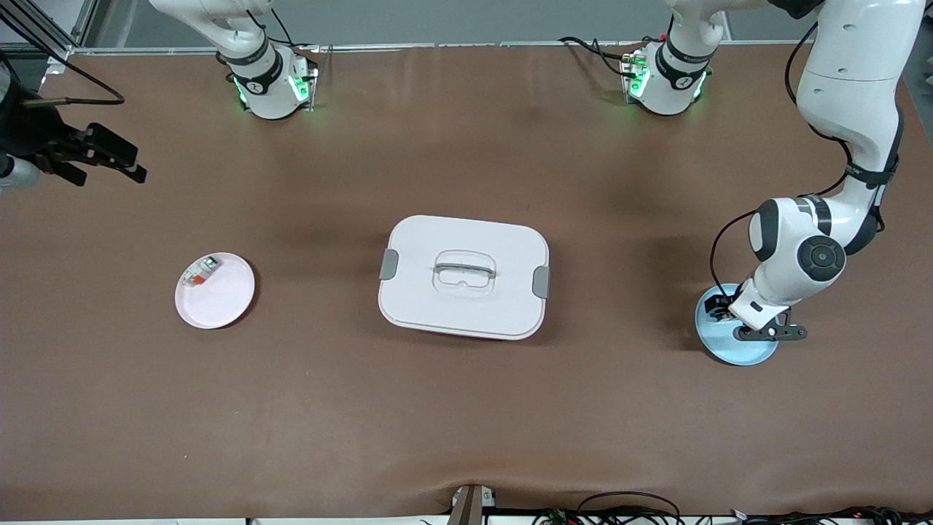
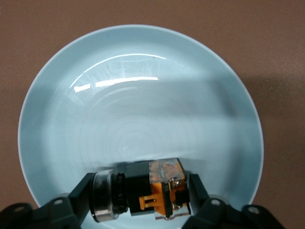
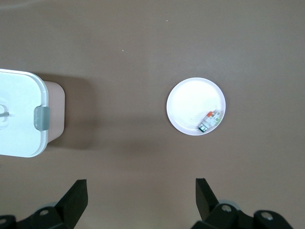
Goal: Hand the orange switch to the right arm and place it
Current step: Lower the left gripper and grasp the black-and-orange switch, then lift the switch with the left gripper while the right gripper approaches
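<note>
The orange switch [image 2: 152, 191], a black block with orange parts and a metal ring at one end, lies in the light blue plate [image 2: 143, 95] at the left arm's end of the table. My left gripper [image 2: 142, 183] is down in that plate [image 1: 736, 351] with one finger on each end of the switch, closing on it. In the front view the gripper [image 1: 725, 312] hides most of the switch. My right gripper [image 1: 135, 169] is open and empty, up in the air over the right arm's end of the table; its wrist view shows its fingers [image 3: 78, 191] wide apart.
A white lidded box [image 1: 464, 277] with grey latches stands mid-table and also shows in the right wrist view [image 3: 21, 114]. A small pale pink plate [image 1: 222, 302] toward the right arm's end holds a whitish-clear part with a red-orange patch [image 1: 200, 271], also seen from the right wrist [image 3: 210, 120].
</note>
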`<state>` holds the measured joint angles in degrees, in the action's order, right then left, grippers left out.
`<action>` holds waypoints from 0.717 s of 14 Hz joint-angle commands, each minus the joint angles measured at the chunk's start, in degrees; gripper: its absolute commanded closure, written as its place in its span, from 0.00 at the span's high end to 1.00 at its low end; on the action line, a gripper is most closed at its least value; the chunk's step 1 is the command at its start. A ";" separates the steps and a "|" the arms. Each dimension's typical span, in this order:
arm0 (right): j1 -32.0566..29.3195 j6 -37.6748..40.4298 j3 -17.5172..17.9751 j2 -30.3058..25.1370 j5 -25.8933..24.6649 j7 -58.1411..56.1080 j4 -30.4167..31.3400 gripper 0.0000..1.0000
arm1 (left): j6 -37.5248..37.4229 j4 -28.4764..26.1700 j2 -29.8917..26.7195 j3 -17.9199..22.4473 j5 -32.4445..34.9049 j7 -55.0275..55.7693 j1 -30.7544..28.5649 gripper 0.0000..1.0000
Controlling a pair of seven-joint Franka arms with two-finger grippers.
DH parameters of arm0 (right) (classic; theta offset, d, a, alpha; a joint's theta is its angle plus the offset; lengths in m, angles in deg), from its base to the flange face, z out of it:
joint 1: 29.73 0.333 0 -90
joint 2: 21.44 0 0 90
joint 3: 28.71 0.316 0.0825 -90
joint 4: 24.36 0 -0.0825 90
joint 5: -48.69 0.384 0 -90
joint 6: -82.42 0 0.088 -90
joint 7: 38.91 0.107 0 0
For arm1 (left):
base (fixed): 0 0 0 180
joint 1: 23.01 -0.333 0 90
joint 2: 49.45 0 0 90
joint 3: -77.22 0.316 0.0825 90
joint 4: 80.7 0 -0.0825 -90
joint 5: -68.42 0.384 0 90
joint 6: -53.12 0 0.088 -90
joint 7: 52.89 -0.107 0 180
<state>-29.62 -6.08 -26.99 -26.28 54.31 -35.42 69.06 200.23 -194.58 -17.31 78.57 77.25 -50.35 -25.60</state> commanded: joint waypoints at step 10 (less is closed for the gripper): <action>11.58 -0.18 -0.22 0.70 9.31 17.33 0.35 1.00 | -8.66 2.87 -8.92 -2.57 -3.19 0.62 -0.22 0.00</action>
<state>-18.98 -6.10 -26.67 -26.04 60.73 -20.82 69.38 195.71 -191.48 -21.80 77.23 76.21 -50.01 -25.61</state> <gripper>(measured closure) 0.000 0.264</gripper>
